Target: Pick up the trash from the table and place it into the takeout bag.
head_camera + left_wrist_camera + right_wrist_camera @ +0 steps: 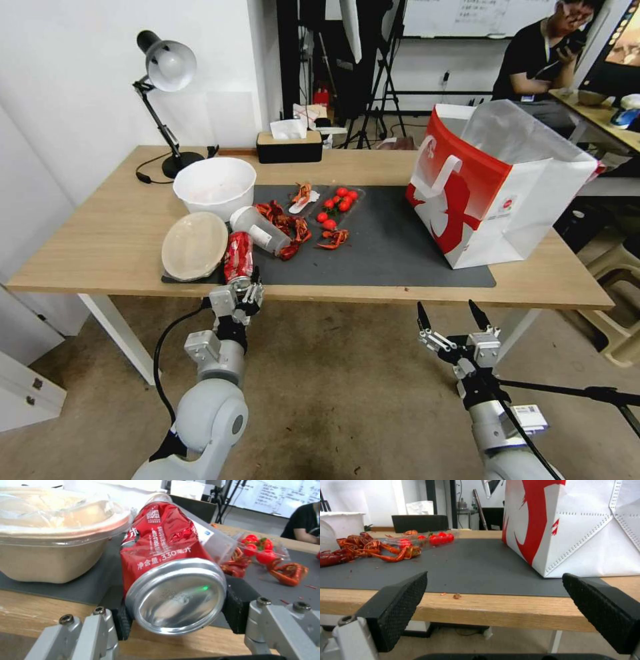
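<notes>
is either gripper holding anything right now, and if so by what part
The left gripper grips the red soda can by its base end, at the table's front edge. The right gripper is open and empty.

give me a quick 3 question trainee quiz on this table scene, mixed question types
1. True or false: the left gripper has its fingers on either side of the red soda can, which lies on its side at the table's near edge.
2. Multiple choice: where is the right gripper? A) inside the takeout bag B) open, in front of the table edge, below the takeout bag C) shut on the clear plastic cup
3. Fill in: the clear plastic cup lies on its side on the dark grey ____.

Key: 1 true; 2 B; 3 mat
</notes>
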Tool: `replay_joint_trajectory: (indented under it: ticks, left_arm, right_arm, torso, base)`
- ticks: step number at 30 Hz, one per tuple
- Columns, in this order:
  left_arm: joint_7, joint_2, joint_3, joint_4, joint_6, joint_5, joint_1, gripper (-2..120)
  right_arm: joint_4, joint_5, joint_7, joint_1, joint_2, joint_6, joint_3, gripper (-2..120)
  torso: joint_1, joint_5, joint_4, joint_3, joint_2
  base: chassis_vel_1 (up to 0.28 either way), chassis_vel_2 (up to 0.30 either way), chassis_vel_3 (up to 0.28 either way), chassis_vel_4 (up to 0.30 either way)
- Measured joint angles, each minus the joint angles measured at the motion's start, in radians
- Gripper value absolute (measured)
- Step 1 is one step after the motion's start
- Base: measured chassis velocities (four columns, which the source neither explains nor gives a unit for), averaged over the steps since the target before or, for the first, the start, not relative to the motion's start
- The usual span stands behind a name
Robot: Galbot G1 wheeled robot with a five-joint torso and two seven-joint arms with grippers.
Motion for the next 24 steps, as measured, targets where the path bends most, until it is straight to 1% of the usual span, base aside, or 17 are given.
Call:
replay_joint_trajectory:
  ticks: [9,13,15,16,17,18,19,20,21,22,23,24]
  left_arm:
    - [0.037,0.003,-0.003,-0.007,-0.015,0.009,0.016,52]
    - [0.105,0.009,-0.007,-0.013,-0.053,0.018,0.031,52]
    - [0.105,0.009,-0.007,-0.013,-0.053,0.018,0.031,52]
    - [0.134,0.012,-0.008,-0.015,-0.068,0.017,0.035,52]
    - [0.134,0.012,-0.008,-0.015,-0.068,0.017,0.035,52]
    - [0.188,0.019,-0.01,-0.018,-0.097,0.012,0.041,52]
    - [0.188,0.019,-0.01,-0.018,-0.097,0.012,0.041,52]
    - [0.237,0.027,-0.011,-0.021,-0.125,0.005,0.045,52]
    - [0.273,0.035,-0.013,-0.023,-0.146,-0.001,0.046,52]
    - [0.292,0.04,-0.013,-0.025,-0.156,-0.005,0.046,52]
    - [0.292,0.04,-0.013,-0.025,-0.156,-0.005,0.046,52]
    - [0.309,0.044,-0.015,-0.026,-0.167,-0.009,0.046,52]
  right_arm:
    - [0.0,0.0,0.0,-0.001,0.0,0.0,-0.001,100]
    - [0.001,-0.001,0.0,-0.001,0.003,0.0,-0.003,100]
    - [0.001,-0.001,0.0,-0.001,0.003,0.0,-0.003,100]
    - [0.002,-0.001,0.0,-0.002,0.004,0.0,-0.004,100]
    - [0.002,-0.001,0.0,-0.002,0.004,0.0,-0.004,100]
    - [0.002,-0.002,0.0,-0.001,0.004,0.001,-0.004,100]
    - [0.002,-0.002,0.0,-0.001,0.004,0.001,-0.004,100]
    - [0.003,-0.002,0.0,-0.001,0.005,0.001,-0.005,100]
    - [0.004,-0.002,0.0,-0.001,0.006,0.001,-0.005,100]
    - [0.005,-0.003,0.0,-0.002,0.006,0.001,-0.006,100]
    - [0.005,-0.003,0.0,-0.002,0.006,0.001,-0.006,100]
    - [0.005,-0.003,0.0,-0.002,0.007,0.001,-0.006,100]
  torso:
    - [0.0,0.0,-0.0001,0.0,0.0]
    - [0.0,0.0,0.0,0.0,0.0]
    - [0.0,0.0,0.0,0.0,0.0]
    - [0.0,0.0,0.0,0.0,0.0]
    - [0.0,0.0,0.0,0.0,0.0]
    - [0.0,-0.0001,0.0,0.0,0.0]
    - [0.0,-0.0001,0.0,0.0,0.0]
    - [0.0,-0.0001,0.0,0.0,0.0]
    - [0.0,0.0,0.0,0.0,0.0]
    - [0.0,0.0001,0.0,0.0,0.0]
    - [0.0,0.0001,0.0,0.0,0.0]
    - [0.0,0.0,0.0,0.0,0.0]
  base:
    - [0.0,0.0,0.0,0.0]
    - [0.0,0.0,0.0,0.0]
    - [0.0,0.0,0.0,0.0]
    - [0.0,0.0,0.0,0.0]
    - [0.0,0.0,0.0,0.0]
    - [0.0,0.0,0.0,0.0]
    - [0.0,0.0,0.0,0.0]
    - [0.0,0.0,0.0,0.0]
    - [0.0,0.0,0.0,0.0]
    - [0.0,0.0,0.0,0.0]
    - [0.0,0.0,0.0,0.0]
    - [0.0,0.0,0.0,0.0]
